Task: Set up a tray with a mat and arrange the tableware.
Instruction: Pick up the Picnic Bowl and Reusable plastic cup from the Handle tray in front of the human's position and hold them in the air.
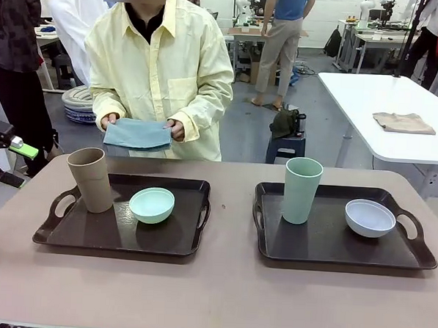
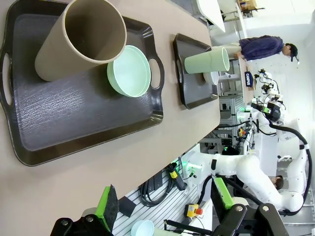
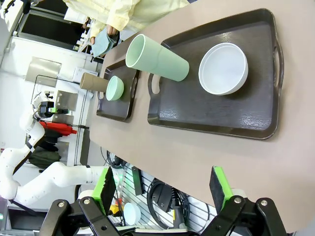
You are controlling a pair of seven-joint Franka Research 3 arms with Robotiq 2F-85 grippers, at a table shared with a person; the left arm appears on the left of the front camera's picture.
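Two dark trays lie on the tan table. On the left tray (image 1: 119,243) stand a tan tumbler (image 1: 91,179) and a mint green bowl (image 1: 151,204). The right tray (image 1: 346,256) carries a pale green tumbler (image 1: 301,190) and a whitish-blue bowl (image 1: 370,217). At the far edge a person holds a folded blue-grey mat (image 1: 137,134) in both hands. My left gripper (image 2: 165,204) hangs open off the table's left side, facing the tan tumbler (image 2: 81,39). My right gripper (image 3: 162,189) is open too, off the table edge, short of the whitish-blue bowl (image 3: 223,69).
A strip of bare tabletop (image 1: 231,209) separates the two trays, and a wide bare band runs along the near edge. A white table (image 1: 399,100) with a folded cloth stands behind on the right. Other people stand in the background.
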